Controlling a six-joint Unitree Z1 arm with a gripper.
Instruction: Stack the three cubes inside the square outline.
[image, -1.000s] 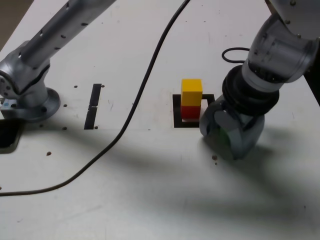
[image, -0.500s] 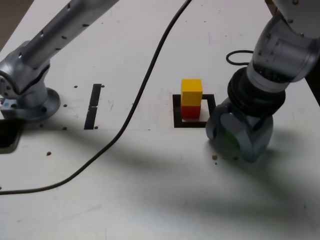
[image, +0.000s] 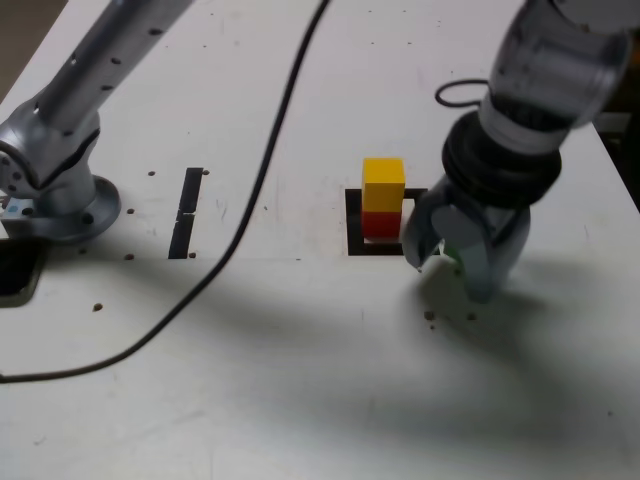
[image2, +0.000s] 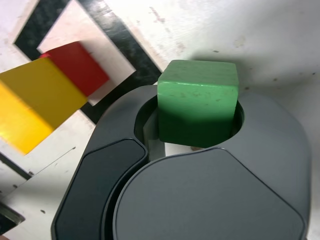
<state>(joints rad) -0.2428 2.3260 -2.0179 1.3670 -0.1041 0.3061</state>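
Fingers (image2: 277, 130) of the gripper (image2: 197, 102) are standing partway apart, gripping the green cube (image2: 197, 107) between them. The yellow cube (image: 383, 185) is sitting atop the red cube (image: 381, 225), which is resting within the square outline (image: 354, 225).

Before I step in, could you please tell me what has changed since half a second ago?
The gripper, with the green cube between its jaws, has moved up and slightly left in the exterior view. The cable has swung left there. Whether the green cube was already gripped earlier, I can't tell. The yellow cube remains on the red cube, inside the square outline.
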